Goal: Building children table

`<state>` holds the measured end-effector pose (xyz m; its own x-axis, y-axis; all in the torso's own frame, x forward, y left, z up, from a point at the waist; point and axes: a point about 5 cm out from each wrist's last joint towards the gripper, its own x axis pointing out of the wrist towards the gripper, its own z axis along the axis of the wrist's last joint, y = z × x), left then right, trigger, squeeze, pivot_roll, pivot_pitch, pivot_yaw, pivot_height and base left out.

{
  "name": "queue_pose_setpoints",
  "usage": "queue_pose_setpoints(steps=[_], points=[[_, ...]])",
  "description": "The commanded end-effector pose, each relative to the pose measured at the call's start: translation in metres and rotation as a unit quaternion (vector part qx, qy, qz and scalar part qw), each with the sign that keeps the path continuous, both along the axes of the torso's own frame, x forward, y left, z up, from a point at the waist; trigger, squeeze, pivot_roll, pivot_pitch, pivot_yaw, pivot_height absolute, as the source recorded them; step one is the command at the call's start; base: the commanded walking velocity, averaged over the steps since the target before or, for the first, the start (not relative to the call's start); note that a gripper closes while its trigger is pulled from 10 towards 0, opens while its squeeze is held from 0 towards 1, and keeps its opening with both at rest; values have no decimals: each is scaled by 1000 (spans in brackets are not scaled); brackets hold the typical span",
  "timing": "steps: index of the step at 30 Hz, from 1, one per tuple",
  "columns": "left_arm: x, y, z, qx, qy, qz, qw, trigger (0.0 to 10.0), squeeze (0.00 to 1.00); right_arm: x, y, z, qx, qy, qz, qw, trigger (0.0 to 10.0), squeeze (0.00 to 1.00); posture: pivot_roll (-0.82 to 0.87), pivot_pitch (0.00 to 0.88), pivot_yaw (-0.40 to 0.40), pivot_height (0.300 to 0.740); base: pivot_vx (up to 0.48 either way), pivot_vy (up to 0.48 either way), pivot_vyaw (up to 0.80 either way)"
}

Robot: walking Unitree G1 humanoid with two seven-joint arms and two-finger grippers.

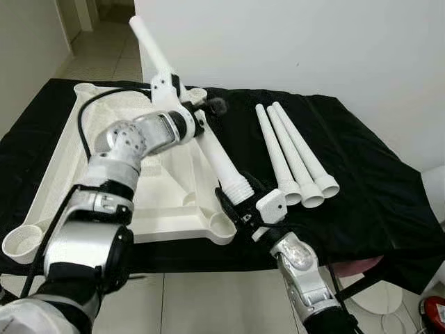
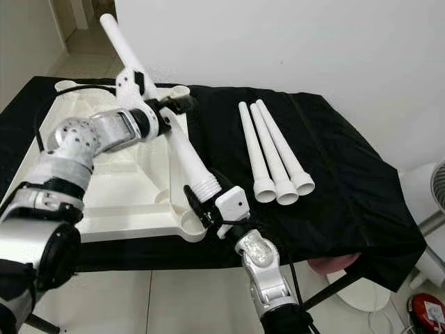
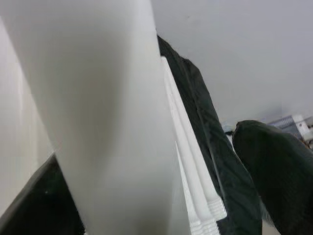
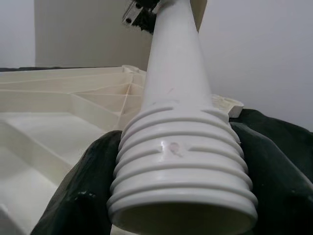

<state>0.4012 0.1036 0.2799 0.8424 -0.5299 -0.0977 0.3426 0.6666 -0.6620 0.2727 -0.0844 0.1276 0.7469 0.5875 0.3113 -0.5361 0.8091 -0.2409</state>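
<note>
Item: table leg (image 1: 221, 158), hollow white plastic, threaded at the wide end; you judge it light, stiff and slick. It slants over the upturned tabletop (image 1: 62, 174).

Holds: left gripper (image 1: 197, 117) is open around mid-shaft; right gripper (image 1: 245, 202) closes around the threaded end. Grip on the threads.

Spares: three legs (image 1: 295, 156) on the black cloth (image 1: 375, 174).

Obscured: the corner socket (image 1: 221, 224) is partly hidden.

White wall (image 1: 334, 42) behind a black-draped table (image 1: 375, 188), pale tiled floor (image 1: 111, 52) through a doorway at the far left

text: none legible | labels: none | brands: none | numbers: none | signs: none on any surface
</note>
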Motion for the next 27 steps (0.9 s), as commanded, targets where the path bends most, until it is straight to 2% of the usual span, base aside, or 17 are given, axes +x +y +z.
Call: queue_pose_setpoints(steps=[1,4,5,6,7,8,23,24,27], points=[[0,-3,8,-17,-31,-41,999,10000,0,-2,0,1,-10,-8,6,1000,10000,0,8,0,-70,740,0,0,0],[1,-2,10,-21,-30,-41,998,10000,0,-2,1,1,-11,-9,7,1000,10000,0,8,0,-65,740,0,0,0],[1,-1,11,-22,-31,-43,998,8196,0,-1,1,2,-12,-10,8,1000,10000,0,8,0,-62,740,0,0,0],[1,-2,12,-24,-30,-45,998,7059,0,-1,2,2,-12,-11,7,1000,10000,0,8,0,-62,740,0,0,0],[1,-2,12,-24,-30,-45,998,7059,0,-1,2,2,-12,-11,7,1000,10000,0,8,0,-62,740,0,0,0],[0,-3,12,-30,-31,-50,998,0,0,-1,2,3,-12,-13,6,1000,10000,0,8,0,-59,740,0,0,0],[-1,-8,14,-60,-28,-76,995,0,0,3,2,6,12,-2,-16,1000,10000,0,5,0,-59,740,0,0,0],[0,-8,15,-62,-30,-73,995,0,0,4,1,6,17,0,-17,1000,10000,1000,7,0,-62,740,0,0,0],[0,-8,15,-63,-31,-70,995,0,0,5,0,7,21,2,-18,1000,10000,1000,7,0,-62,740,0,0,0]])
